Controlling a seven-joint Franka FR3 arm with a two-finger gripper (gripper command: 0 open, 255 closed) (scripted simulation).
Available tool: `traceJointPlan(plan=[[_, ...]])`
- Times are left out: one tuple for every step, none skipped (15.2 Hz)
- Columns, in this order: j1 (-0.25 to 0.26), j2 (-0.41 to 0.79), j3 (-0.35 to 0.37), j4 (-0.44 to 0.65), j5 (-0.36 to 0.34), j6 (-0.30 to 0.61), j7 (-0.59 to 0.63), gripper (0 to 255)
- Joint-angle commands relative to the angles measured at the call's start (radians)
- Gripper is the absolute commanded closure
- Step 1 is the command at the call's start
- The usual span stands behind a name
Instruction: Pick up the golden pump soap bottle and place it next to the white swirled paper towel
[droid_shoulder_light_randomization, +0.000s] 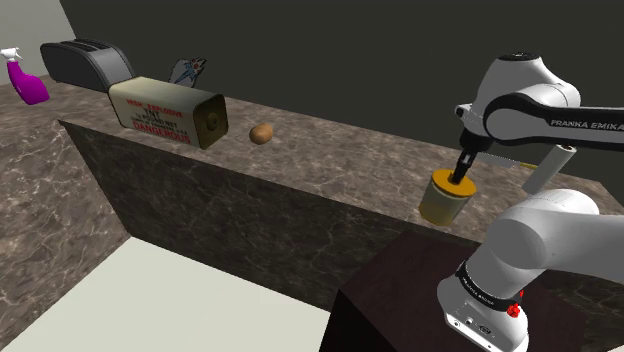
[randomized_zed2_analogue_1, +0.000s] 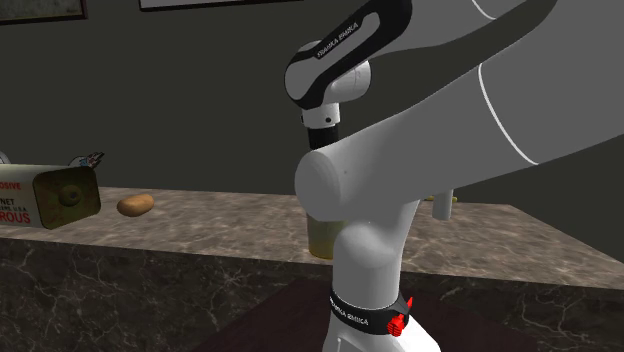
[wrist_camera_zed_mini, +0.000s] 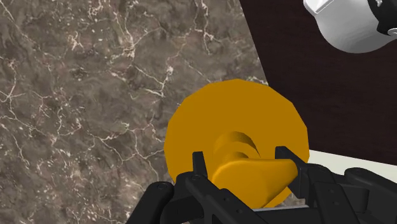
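The golden pump soap bottle (droid_shoulder_light_randomization: 445, 200) stands upright on the marble counter (droid_shoulder_light_randomization: 320, 170), close to the counter's front edge and to the stand. My gripper (droid_shoulder_light_randomization: 462, 178) hangs straight above it, down at the pump. In the wrist view the bottle's round golden top (wrist_camera_zed_mini: 235, 114) lies under the gripper (wrist_camera_zed_mini: 240, 164), and the two black fingers (wrist_camera_zed_mini: 198, 167) stand apart on either side of the pump head, open. A pale cylinder, the paper towel (droid_shoulder_light_randomization: 548, 170), stands behind the bottle, partly hidden by the arm. A sliver of the bottle (randomized_zed2_analogue_1: 320, 238) peeks out beside the arm's white link.
On the counter toward the shoulder view's left lie a tan box on its side (droid_shoulder_light_randomization: 168, 112) and a small brown potato-like lump (droid_shoulder_light_randomization: 261, 133). Farther back stand a dark toaster (droid_shoulder_light_randomization: 85, 62) and a purple spray bottle (droid_shoulder_light_randomization: 25, 78). The dark stand (droid_shoulder_light_randomization: 400, 300) abuts the counter front.
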Motion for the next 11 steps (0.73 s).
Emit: traceJointPlan(plan=[[0.004,-0.006,0.007,0.016,0.009,-0.022,-0.004,255],[0.007,-0.01,0.012,0.028,0.016,-0.037,-0.006,255],[0.01,-0.012,0.017,0.04,0.022,-0.051,-0.009,255],[0.013,-0.015,0.022,0.052,0.028,-0.065,-0.011,255],[0.015,-0.017,0.027,0.064,0.033,-0.079,-0.013,255],[0.018,-0.018,0.032,0.077,0.039,-0.093,-0.016,255],[0.02,-0.019,0.036,0.089,0.044,-0.106,-0.018,255],[0.023,-0.02,0.041,0.102,0.049,-0.119,-0.02,255],[0.025,-0.021,0.045,0.115,0.054,-0.132,-0.022,255],[0.028,-0.021,0.049,0.128,0.059,-0.145,-0.025,255],[0.03,-0.02,0.053,0.141,0.064,-0.157,-0.027,255]])
